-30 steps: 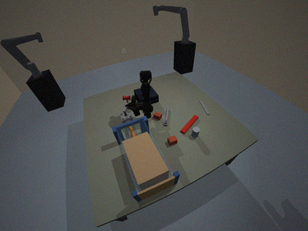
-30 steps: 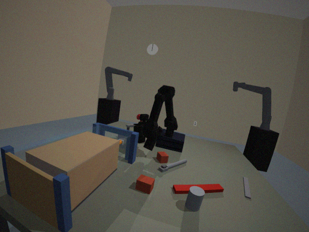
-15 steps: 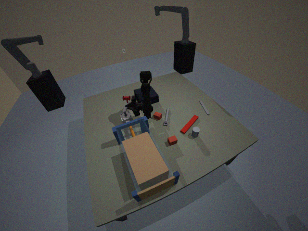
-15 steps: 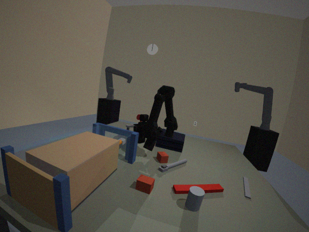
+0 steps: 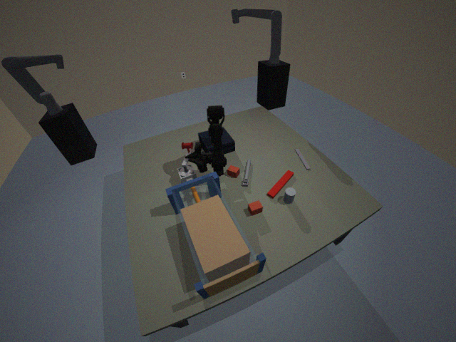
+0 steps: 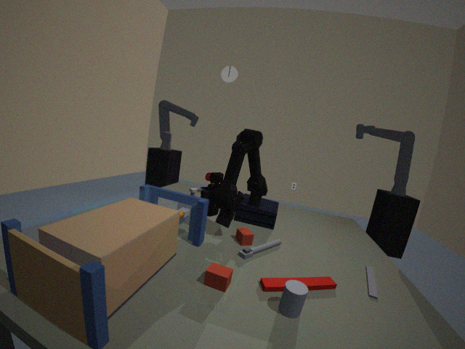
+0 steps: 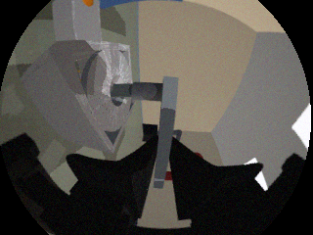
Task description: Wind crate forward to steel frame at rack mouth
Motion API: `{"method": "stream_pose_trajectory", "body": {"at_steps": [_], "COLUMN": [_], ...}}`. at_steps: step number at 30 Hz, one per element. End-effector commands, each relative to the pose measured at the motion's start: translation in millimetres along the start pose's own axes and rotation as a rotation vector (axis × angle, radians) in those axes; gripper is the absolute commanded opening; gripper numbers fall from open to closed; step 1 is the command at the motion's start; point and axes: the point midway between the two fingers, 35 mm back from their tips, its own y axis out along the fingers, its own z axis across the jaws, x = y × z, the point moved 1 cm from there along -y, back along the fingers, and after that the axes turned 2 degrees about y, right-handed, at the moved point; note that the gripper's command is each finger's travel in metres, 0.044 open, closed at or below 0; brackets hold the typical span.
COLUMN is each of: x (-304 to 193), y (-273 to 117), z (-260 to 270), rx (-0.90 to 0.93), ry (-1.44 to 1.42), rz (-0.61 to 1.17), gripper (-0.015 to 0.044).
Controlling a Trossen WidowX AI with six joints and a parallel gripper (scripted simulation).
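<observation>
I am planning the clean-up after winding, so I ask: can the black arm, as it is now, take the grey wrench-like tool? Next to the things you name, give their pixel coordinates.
Probably not right now: its gripper [image 7: 163, 139] is shut on the winch handle [image 7: 167, 110]. The tool [image 5: 246, 172] [image 6: 260, 249] lies uncovered near the arm, so a freed gripper could likely reach it.

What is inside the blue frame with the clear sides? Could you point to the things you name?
A large tan box [image 5: 217, 235] [image 6: 139, 240] and part of an orange strap [image 5: 195, 194]. The box covers whatever is under it.

Black arm [image 5: 217, 147] [image 6: 235, 165] folded at the elbow — claw [image 5: 188, 158] [image 6: 203, 190] [image 7: 163, 139] clamped, low, reaching sideways.
</observation>
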Motion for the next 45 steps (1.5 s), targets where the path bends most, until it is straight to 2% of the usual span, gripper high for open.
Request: {"method": "stream_pose_trajectory", "body": {"at_steps": [1, 45], "x": [0.1, -0.4], "y": [0.0, 0.1], "z": [1.0, 7.4], "rx": [0.0, 0.0], "ry": [0.0, -0.001], "rz": [0.0, -0.001], "gripper": [0.0, 0.0]}}
